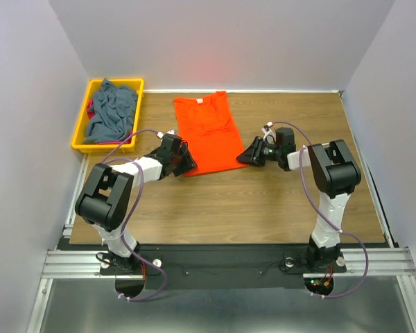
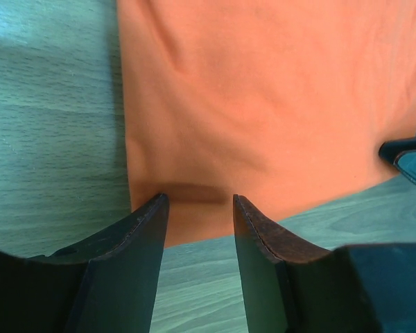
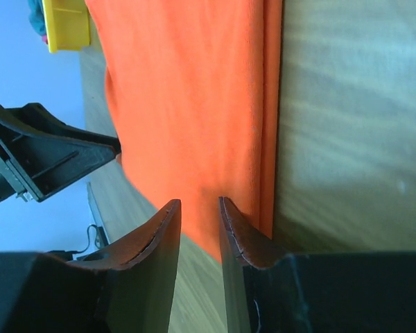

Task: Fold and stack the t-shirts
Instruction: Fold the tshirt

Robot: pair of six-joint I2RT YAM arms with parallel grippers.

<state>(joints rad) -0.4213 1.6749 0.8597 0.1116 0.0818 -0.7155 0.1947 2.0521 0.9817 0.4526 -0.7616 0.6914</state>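
Orange t-shirt (image 1: pixel 209 132) lying flat on the wooden table (image 1: pixel 263 208), midway between the two arms. It appears already turned in along its sides to a narrow strip. Its long axis runs away from the arm bases: the white neck label (image 1: pixel 199 100) is at the far end and the hem at the near end, with the near end drifting slightly to the right.

The left gripper (image 1: pixel 187 163) sits at the near-left hem corner. In the left wrist view its fingers (image 2: pixel 149 222) stand well apart, the hem edge just at their tips and no cloth visibly pinched. The right gripper (image 1: pixel 246 156) sits at the near-right corner. Its fingers (image 3: pixel 239 222) are closer together but a gap shows between them, and the doubled side edge of the shirt lies just ahead.

Each arm is nearest its own corner, and neither is nearer the shirt as a whole. The coming move probably opens both grippers near the hem and leaves the shirt lying at full length.

In the far-left corner, well apart from this, a yellow bin (image 1: pixel 100 147) holds a crumpled grey-blue shirt (image 1: pixel 111 111).
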